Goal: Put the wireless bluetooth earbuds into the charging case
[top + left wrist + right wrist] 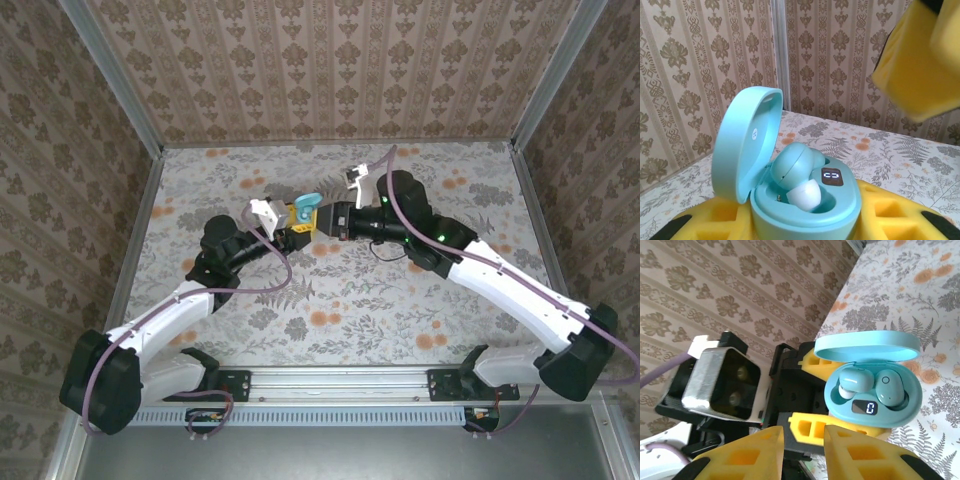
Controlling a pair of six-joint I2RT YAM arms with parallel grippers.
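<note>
- Enclosure walls (330, 60): brown-and-cream patterned wallpaper on three sides of the work area.
- Table (350, 310): cloth printed with grey ferns and orange flowers.
- Left arm (170, 315) and right arm (510, 285): white and black, angled inward from the near edge, meeting over mid-table.
- Left gripper (299, 228): yellow foam-padded fingers (812, 426) clamped on opposite sides of the charging case, holding it above the cloth.
- Right gripper (805, 440): yellow fingers set at a narrow gap, nothing seen between them; tips near the case, pointed toward its open side.
- Charging case (837, 197): teal, pebble-shaped, open, gripped by the left gripper over the table centre.
- Lid (742, 145): hinged back, standing upright in the left wrist view.
- Tilted earbud (797, 172): teal with a white tip, resting in one well of the case, cocked up and not fully seated.
- Seated earbud (890, 387): teal, lying flush in the neighbouring well.
- Display (864, 407): small dark panel on the case's front lip, lit with a white digit.
</note>
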